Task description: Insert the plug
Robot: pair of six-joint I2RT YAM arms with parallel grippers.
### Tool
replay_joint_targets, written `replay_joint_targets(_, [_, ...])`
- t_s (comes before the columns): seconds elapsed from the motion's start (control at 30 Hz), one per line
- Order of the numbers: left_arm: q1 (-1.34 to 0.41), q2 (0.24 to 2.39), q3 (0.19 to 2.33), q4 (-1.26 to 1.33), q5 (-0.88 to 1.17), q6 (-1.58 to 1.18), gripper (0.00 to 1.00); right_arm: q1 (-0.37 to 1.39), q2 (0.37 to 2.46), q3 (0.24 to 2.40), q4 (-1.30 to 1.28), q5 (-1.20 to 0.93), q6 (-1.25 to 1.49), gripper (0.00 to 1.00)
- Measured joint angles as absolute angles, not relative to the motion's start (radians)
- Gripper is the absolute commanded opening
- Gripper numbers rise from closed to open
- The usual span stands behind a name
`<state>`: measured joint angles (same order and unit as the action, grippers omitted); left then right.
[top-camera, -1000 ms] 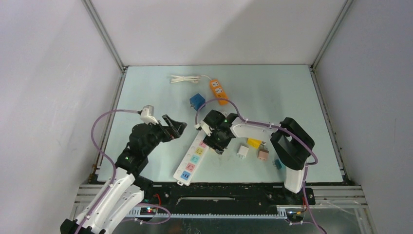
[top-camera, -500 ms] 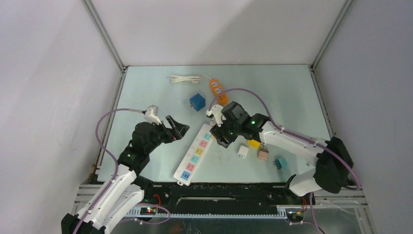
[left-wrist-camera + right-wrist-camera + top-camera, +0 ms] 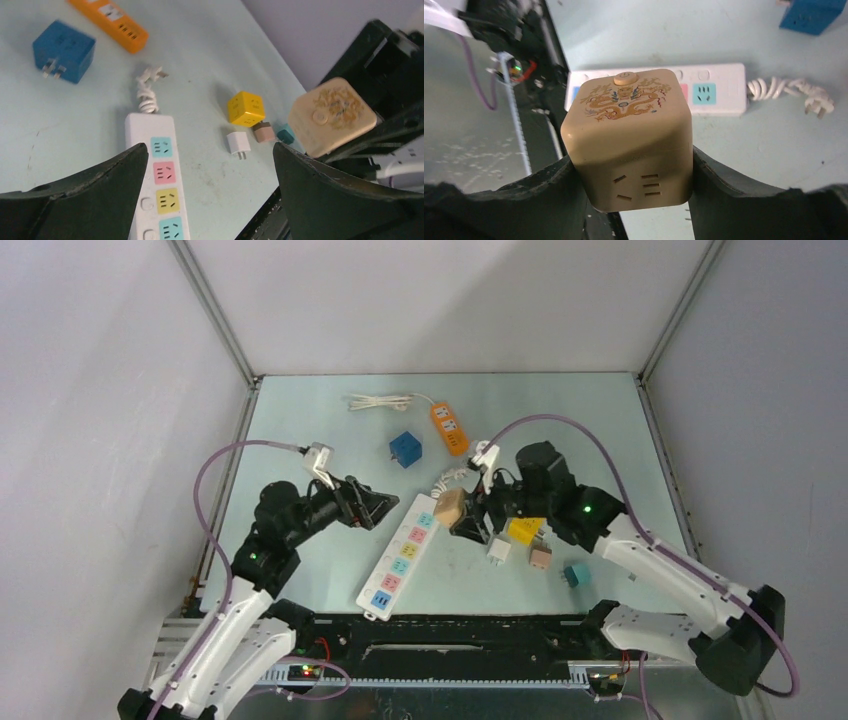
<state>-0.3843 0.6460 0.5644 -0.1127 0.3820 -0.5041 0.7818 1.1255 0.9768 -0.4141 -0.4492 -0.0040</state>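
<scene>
Near the power strip, beige plug in right gripper

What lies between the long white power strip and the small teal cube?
In the top view, a small white charger and a brownish adapter; a yellow cube sits just beyond them.

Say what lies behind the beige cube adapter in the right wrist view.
The white multi-socket power strip; the beige cube adapter hides its middle sockets.
</scene>
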Motion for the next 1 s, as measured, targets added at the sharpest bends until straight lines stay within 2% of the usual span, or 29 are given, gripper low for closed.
replay_joint_targets(0.13, [-0.384,0.623,0.582,-0.06,0.476,-0.461,0.98,0.709,1.053,0.977,-0.356,-0.603,0.062,0.0])
replay_joint_targets(0.3, [-0.384,0.614,0.602,0.01,0.632,-0.425,0.98,0.697,0.995,0.976,-0.333,-0.693,0.097,0.0])
replay_joint_targets(0.63, [-0.398,0.675,0.725,0.041,0.843,-0.307,0.96,0.712,0.942,0.922,-0.305,-0.696,0.075,0.0])
replay_joint_targets(0.83, [-0.522,0.711,0.736,0.022,0.868,-0.155,0.96,0.717,0.942,0.854,-0.289,-0.683,0.036,0.0])
replay_joint_targets(1.0, [-0.613,0.783,0.831,-0.118,0.856,0.012,0.95,0.751,0.928,0.823,-0.264,-0.648,-0.02,0.0])
